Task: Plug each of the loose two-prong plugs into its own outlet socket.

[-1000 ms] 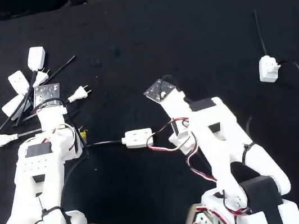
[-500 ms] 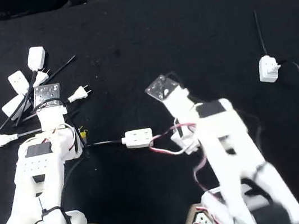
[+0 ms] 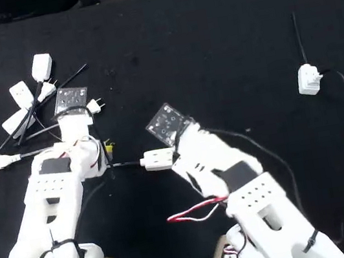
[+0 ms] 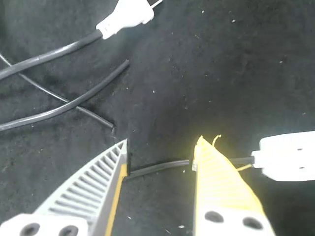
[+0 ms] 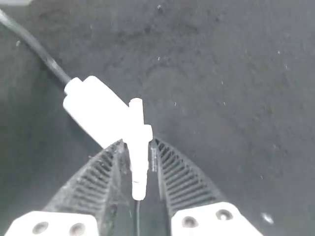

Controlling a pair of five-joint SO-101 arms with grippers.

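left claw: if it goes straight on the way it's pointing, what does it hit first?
Probably the black cord of the white outlet socket, which crosses the gap of the open left claw. Depth is unclear.

Black table [image 3: 210, 38] bears tangled plugs [image 3: 46, 90] — a central socket [image 3: 158, 159], a second socket [image 3: 309, 79] well apart.

Open black table [image 3: 211, 44] across the upper middle and centre right. Tangled plugs and cords [image 3: 27, 103] crowd the upper left. At centre, both arms [image 3: 57, 186] hem in the outlet socket [image 3: 157, 160], the right gripper [image 5: 139, 145] clamped on a plug [image 5: 139, 172] at its end. A corded adapter [image 3: 309, 79] sits far right.
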